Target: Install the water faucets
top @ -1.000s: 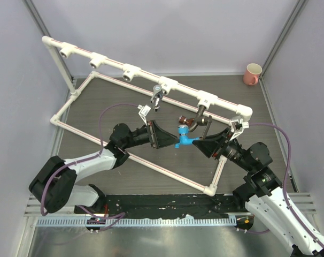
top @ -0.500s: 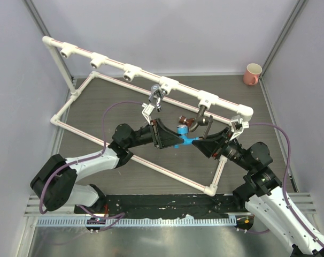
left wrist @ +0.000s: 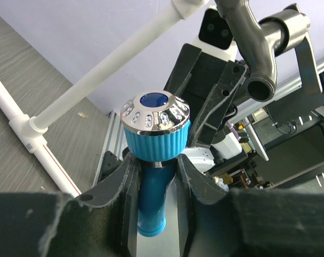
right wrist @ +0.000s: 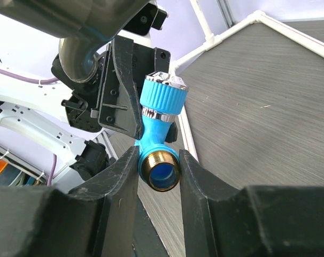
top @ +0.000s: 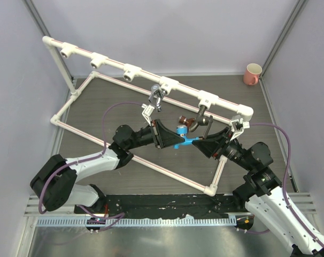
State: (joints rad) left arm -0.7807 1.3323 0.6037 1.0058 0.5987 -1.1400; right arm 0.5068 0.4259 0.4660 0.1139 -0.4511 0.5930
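The blue-handled water faucet (top: 184, 140) hangs in mid-air over the table, gripped from both sides. My left gripper (left wrist: 154, 167) is shut on its blue body below the chrome-capped handle (left wrist: 155, 122). My right gripper (right wrist: 158, 160) is shut on its brass threaded end (right wrist: 160, 172). In the top view the left gripper (top: 174, 140) and the right gripper (top: 195, 142) meet tip to tip. A silver faucet (top: 156, 97) and a dark grey lever faucet (top: 202, 115) hang from the white pipe rail (top: 183, 92). A red-brown faucet (top: 184, 121) shows just behind the blue one.
The rail carries several white tee sockets; those at the left (top: 66, 52) (top: 98, 60) (top: 131, 71) hold nothing. A white pipe frame (top: 60, 122) lies on the dark table. A pink mug (top: 253, 74) stands at the back right corner.
My left gripper has shut on the blue faucet's body, having stood open a second ago, and has shifted slightly right. The right gripper has held the faucet still throughout.
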